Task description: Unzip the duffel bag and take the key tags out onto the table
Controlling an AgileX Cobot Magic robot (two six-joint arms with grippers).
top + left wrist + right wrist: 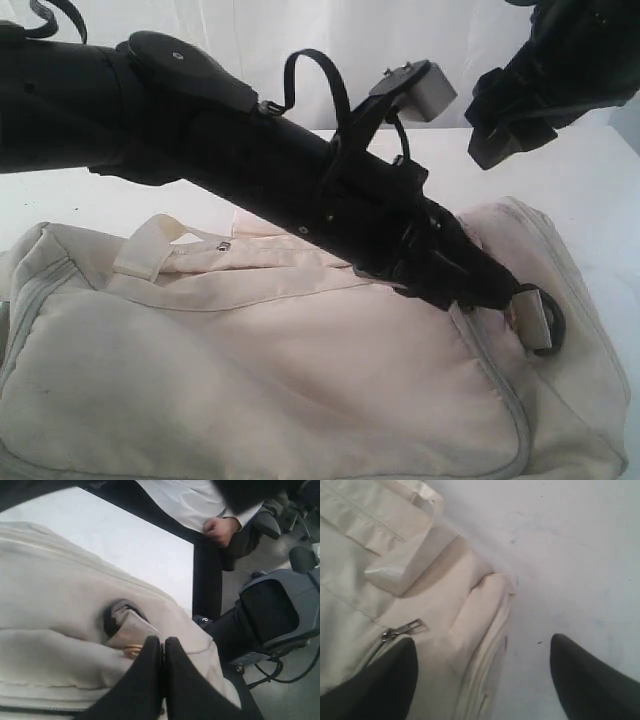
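Presently: cream bag (250,380) lying on worktop (570,555); left fingers (145,680) closed together at its end beside D-ring (112,617); right fingers (385,680) wide apart over bag corner, zipper pull (402,628) near one.

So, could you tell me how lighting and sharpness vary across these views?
Exterior view: backlit, washed-out background, left arm a silhouette over the duffel bag. Left wrist view: table glares, left gripper underexposed. Right wrist view: soft overall; zipper pull readable.
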